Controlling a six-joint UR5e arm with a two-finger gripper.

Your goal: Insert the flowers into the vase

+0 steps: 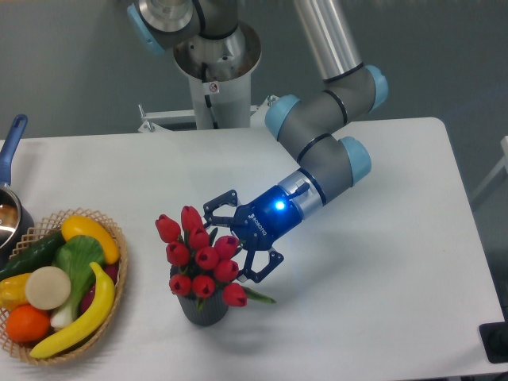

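Flowers [198,258]: one tight bunch, about ten red buds countable, one green leaf tip poking out low on the right; seated in the vase mouth, heads leaning up and to the left.
Vase [205,309]: one, dark grey, ribbed, upright on the bench in front of centre; upper rim and mouth hidden behind the buds, only the lower wall showing.
Stems: not visible, covered by buds and vase.
End effector [238,244]: one, two dark blue fingers spread wide apart just right of the bunch; upper finger [220,204] above the top buds, lower finger [264,268] beside the lowest ones; nothing gripped; contact with the outer buds hard to judge.
Arm [321,155]: one, grey with pale blue joint caps, blue light lit at the wrist; upper links cut off by the top edge.
Bench [381,262]: one white top, front and left parts cut off by the frame.
Basket [111,274]: one wicker basket at the left, partly cropped; about eight toy fruit and vegetables, among them one banana, one orange, one dark cucumber, one leafy green; several overlapped and hard to name.
Pot [9,202]: one at the far left edge, blue handle up, mostly out of frame.
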